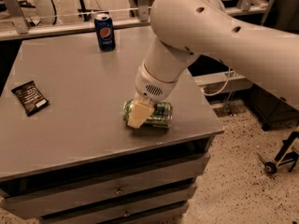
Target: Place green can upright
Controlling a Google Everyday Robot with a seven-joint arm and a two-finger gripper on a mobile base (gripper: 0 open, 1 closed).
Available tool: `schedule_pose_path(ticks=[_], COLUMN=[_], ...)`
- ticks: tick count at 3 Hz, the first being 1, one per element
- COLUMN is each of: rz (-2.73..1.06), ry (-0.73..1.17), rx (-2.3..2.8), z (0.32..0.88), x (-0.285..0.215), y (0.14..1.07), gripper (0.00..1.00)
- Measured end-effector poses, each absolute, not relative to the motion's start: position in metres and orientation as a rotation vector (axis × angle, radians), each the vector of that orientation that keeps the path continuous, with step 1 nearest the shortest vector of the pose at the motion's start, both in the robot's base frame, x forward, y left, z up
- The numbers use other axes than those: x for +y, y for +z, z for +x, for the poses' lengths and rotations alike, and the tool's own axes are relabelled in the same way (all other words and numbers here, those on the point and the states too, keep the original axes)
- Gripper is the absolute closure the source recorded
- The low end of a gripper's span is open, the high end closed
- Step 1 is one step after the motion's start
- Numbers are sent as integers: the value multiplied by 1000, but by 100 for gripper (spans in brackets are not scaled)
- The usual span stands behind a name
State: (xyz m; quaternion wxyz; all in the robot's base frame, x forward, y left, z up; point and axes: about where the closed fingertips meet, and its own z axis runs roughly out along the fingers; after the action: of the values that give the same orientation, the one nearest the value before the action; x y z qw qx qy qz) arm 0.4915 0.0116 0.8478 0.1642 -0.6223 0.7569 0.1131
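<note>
The green can (159, 115) lies on its side near the front right of the grey table (79, 78). Its body is shiny pale green and silver. My gripper (139, 114) is down at the can's left end and covers part of it. The thick white arm reaches in from the upper right. I cannot tell whether the gripper touches the can.
A dark blue Pepsi can (105, 31) stands upright at the table's back edge. A black snack packet (29, 97) lies flat at the left. The table's right edge and front edge are close to the green can. Drawers are below the tabletop.
</note>
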Motion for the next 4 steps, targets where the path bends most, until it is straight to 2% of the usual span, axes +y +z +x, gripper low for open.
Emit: schedule_pose_path(ticks=[1,2,4], rz=[-1746,-1608,-1330], ry=[310,425,798], rx=[2103,1934,1487], z=[508,554,581], x=[9,-7,-19], y=[864,900,949], gripper=[93,100,100])
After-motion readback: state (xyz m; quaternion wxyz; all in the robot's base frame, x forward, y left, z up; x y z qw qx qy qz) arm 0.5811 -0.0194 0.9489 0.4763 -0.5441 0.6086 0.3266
